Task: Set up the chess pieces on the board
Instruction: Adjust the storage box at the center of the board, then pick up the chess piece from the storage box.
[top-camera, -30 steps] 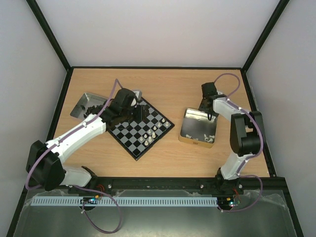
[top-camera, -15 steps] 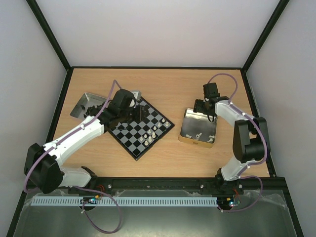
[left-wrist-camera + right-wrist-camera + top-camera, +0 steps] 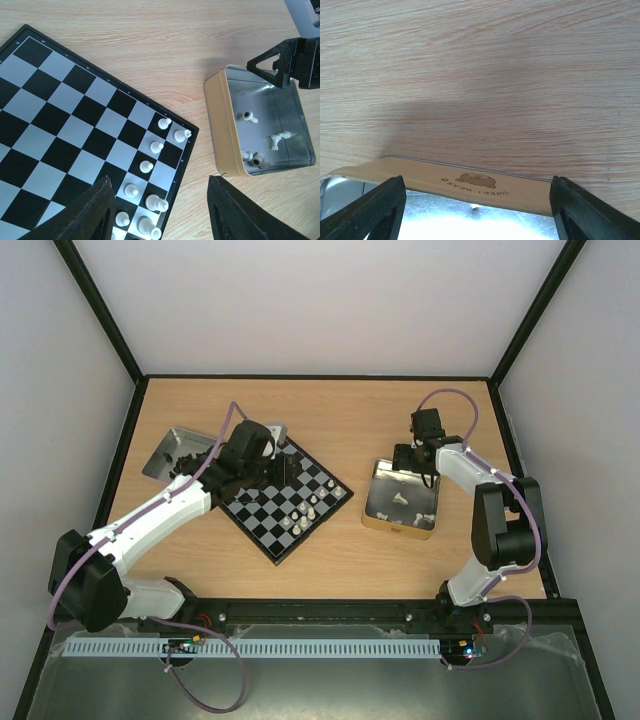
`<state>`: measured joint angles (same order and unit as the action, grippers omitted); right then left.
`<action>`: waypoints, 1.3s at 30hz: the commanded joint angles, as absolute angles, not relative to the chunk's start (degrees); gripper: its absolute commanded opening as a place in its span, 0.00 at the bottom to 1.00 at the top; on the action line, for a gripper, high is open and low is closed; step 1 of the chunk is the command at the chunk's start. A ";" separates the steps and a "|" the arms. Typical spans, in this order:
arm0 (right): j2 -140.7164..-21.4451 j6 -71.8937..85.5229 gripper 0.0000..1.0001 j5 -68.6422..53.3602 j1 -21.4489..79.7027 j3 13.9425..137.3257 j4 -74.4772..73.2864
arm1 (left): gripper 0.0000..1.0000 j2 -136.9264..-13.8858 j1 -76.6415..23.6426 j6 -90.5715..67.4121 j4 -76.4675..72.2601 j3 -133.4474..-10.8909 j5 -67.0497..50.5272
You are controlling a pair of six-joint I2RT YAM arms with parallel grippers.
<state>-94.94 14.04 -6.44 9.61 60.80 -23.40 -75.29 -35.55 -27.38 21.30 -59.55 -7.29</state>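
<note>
The board [image 3: 285,510] lies tilted like a diamond, left of the table's middle; in the left wrist view the board [image 3: 75,115] fills the left side. Several white chess pieces [image 3: 145,166] stand in two columns along its right edge; from above these pieces [image 3: 310,508] are tiny. More pieces [image 3: 279,140] lie in a gold-walled tin [image 3: 222,130]. My left gripper [image 3: 160,215] hangs open above the board's corner, holding nothing. My right gripper [image 3: 480,210] is open, its fingers either side of the tin's far wall [image 3: 470,182].
A shallow metal tray [image 3: 178,452] sits at the far left beside the left arm. The gold tin [image 3: 400,497] lies right of the board on the wooden table. Black frame rails border the table's edges.
My right gripper has moved from over the tin's far right corner to its far wall and opened wider. Pieces inside the tin have shifted. The left gripper has moved slightly left.
</note>
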 commanded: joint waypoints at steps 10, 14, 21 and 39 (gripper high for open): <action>-95.92 16.06 0.73 0.43 9.84 60.82 -25.14 | 0.53 -74.41 -35.18 -26.19 20.30 -58.28 -7.65; -89.49 19.93 0.73 2.24 10.01 60.05 -24.31 | 0.53 -74.21 -35.16 -26.41 20.17 -58.11 -7.56; -76.13 29.10 0.59 3.38 10.59 52.87 -26.89 | 0.53 -73.74 -35.20 -26.89 18.94 -57.64 -7.62; -85.97 38.91 0.35 6.58 12.40 44.95 -24.18 | 0.53 -74.27 -35.16 -27.07 18.53 -57.21 -8.09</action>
<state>-83.37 37.34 3.90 12.14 45.32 -26.33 -75.26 -35.55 -27.18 19.57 -58.06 -7.57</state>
